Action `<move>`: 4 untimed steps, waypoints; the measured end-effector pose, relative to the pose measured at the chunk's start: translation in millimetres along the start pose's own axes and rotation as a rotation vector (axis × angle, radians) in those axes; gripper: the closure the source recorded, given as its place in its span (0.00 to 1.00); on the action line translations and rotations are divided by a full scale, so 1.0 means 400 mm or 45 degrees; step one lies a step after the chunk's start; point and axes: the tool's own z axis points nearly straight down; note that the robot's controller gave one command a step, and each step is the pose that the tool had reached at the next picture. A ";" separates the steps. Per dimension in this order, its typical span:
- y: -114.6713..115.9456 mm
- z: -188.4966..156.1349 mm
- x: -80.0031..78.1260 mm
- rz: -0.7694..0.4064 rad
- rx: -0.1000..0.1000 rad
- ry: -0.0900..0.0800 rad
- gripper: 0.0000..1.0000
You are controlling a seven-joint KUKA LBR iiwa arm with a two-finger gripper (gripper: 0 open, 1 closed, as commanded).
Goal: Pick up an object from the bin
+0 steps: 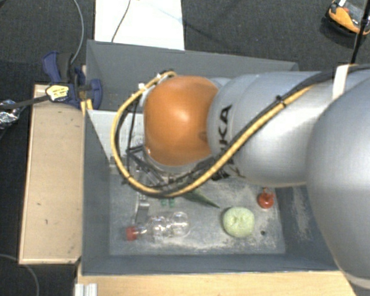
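**Item:** clear crumpled plastic piece, lying on the floor of the bin. It is taken as the likely pick, being the thing nearest the claw.

**Gripper**: just beside the plastic piece's left end and a little behind it, under the arm's orange cover. Whether it is open or closed cannot be told, nor whether it has hold of anything.

**Neighbours, outward from the plastic piece:**
- small red piece, just beside its left end
- dark green strip, near, behind and to its right
- pale green ball, apart to its right
- red-orange piece, farther right, beyond the ball

**Hazards (judged):**
- The claw stands toward the plastic's left end, not over its middle. A close here could catch only an edge, and the piece might slide out or tip on lifting.
- Thin clear plastic probably yields, so it may crush or slip free.
- The red piece is close enough to be nudged away or caught instead.
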 end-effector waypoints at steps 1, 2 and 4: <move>-0.028 0.085 0.018 -0.078 -0.003 -0.006 0.00; -0.085 0.204 0.065 -0.056 -0.002 -0.003 0.00; -0.132 0.291 0.066 -0.268 -0.002 -0.003 1.00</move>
